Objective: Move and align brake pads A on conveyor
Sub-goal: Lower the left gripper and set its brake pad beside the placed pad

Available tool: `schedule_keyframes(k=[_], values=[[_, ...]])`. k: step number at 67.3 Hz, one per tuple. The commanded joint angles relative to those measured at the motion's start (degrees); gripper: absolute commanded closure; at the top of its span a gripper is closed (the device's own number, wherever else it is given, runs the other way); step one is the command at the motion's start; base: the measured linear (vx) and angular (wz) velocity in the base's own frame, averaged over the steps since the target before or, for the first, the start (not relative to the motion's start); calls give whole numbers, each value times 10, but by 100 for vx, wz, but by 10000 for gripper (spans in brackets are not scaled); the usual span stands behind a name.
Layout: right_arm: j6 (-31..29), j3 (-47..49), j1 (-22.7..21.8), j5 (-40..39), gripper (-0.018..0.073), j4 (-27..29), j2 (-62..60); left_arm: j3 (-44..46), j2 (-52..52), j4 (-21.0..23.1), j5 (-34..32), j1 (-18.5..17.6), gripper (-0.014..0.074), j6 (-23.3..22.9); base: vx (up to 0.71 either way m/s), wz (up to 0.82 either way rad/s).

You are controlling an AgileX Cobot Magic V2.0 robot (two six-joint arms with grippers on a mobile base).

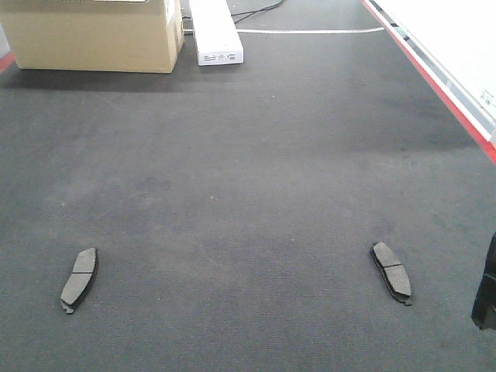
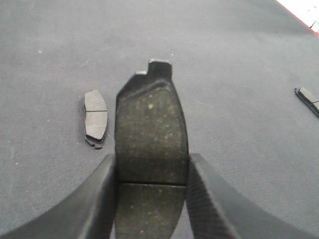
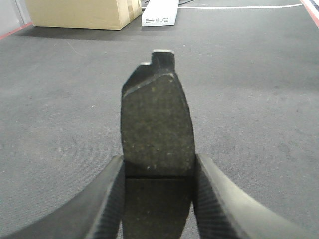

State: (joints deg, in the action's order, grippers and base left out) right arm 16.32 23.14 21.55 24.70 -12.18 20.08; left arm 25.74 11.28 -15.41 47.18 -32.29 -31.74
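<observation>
The dark charcoal conveyor [image 1: 248, 186] fills the front view. Two brake pads lie flat on it, one at the near left [image 1: 80, 279] and one at the near right [image 1: 391, 271], far apart. My left gripper [image 2: 152, 162] is shut on a third pad [image 2: 151, 124], held lengthwise above the belt. The lying left pad [image 2: 95, 119] is just left of it and the right pad [image 2: 308, 99] is at the frame edge. My right gripper [image 3: 158, 162] is shut on a fourth pad [image 3: 157, 124] above bare belt. A dark part of the right arm [image 1: 487, 294] shows at the front view's right edge.
A cardboard box [image 1: 97, 35] and a long white box [image 1: 215, 31] stand at the belt's far end, with a cable behind them. The red-and-white stripe [image 1: 434, 77] and a white rail [image 1: 457, 39] run along the right side.
</observation>
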Motion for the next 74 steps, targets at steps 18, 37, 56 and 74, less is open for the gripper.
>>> schedule_keyframes(k=[18,37,56,74], values=[[-3,18,-2,-57,566,-11,3,70,145,-15,-107,-2,594,-2,0,0],[-3,18,-2,-57,566,-11,3,186,422,-9,-157,-2,585,-12,0,0],[-3,18,-2,-57,566,-11,3,278,644,-9,-181,-2,573,-54,0,0],[-3,18,-2,-57,566,-11,3,334,786,-10,-192,-2,552,-109,0,0]])
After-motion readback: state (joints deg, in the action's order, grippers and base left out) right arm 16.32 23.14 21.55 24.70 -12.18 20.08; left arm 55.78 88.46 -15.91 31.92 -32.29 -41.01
